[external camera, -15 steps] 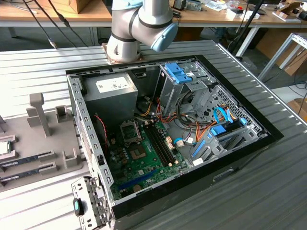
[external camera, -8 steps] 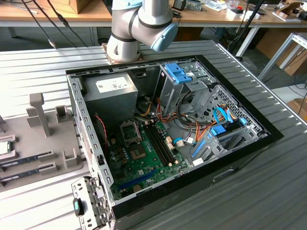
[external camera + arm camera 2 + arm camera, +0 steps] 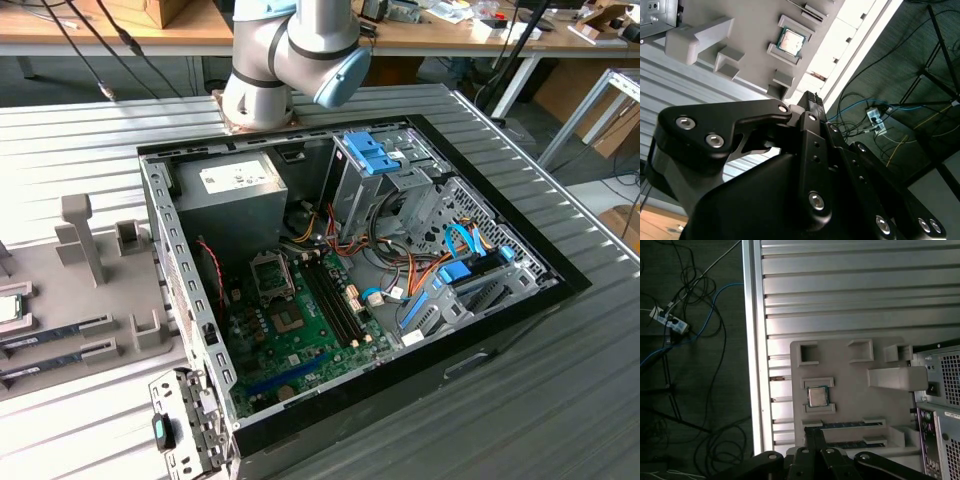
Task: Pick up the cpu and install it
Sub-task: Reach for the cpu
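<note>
The cpu is a small silvery square chip lying flat in a pocket of the grey holder tray, at the exterior view's left edge. Both wrist views look down on the cpu from well above. My gripper hangs high over the tray's edge, apart from the chip, its black fingers shut together with nothing between them. The open computer case holds the green motherboard with its dark square socket. The arm rises behind the case.
A grey power-supply box and drive cages with blue clips crowd the case. Memory sticks lie in tray slots beside the chip. The tray rests on a ribbed metal table; cables lie on the floor beyond its edge.
</note>
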Controlling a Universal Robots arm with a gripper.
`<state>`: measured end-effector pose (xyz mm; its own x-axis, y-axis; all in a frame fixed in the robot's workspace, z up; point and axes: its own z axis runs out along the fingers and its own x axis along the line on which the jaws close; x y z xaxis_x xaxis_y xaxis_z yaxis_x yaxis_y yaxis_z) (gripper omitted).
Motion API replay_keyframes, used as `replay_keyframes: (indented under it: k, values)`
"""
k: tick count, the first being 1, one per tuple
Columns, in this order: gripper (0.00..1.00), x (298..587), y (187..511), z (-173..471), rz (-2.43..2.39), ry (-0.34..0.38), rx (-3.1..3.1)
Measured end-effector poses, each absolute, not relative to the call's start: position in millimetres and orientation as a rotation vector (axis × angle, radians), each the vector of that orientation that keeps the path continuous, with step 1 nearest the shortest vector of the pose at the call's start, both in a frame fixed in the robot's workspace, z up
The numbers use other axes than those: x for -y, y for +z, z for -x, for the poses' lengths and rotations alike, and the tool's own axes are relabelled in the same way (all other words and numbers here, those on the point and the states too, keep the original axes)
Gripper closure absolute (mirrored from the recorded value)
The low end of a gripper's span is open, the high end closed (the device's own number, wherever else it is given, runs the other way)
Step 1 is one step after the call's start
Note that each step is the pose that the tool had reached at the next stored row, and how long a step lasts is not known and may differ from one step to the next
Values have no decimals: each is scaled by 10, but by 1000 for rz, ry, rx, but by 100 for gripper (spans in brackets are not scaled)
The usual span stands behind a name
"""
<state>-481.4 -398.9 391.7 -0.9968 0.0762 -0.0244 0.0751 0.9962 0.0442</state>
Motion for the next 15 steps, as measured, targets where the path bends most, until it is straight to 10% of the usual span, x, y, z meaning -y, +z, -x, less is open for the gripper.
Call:
replay_keyframes:
  k: [15]
  values:
    - [89, 3989, 3916, 4857, -118, 67, -3113]
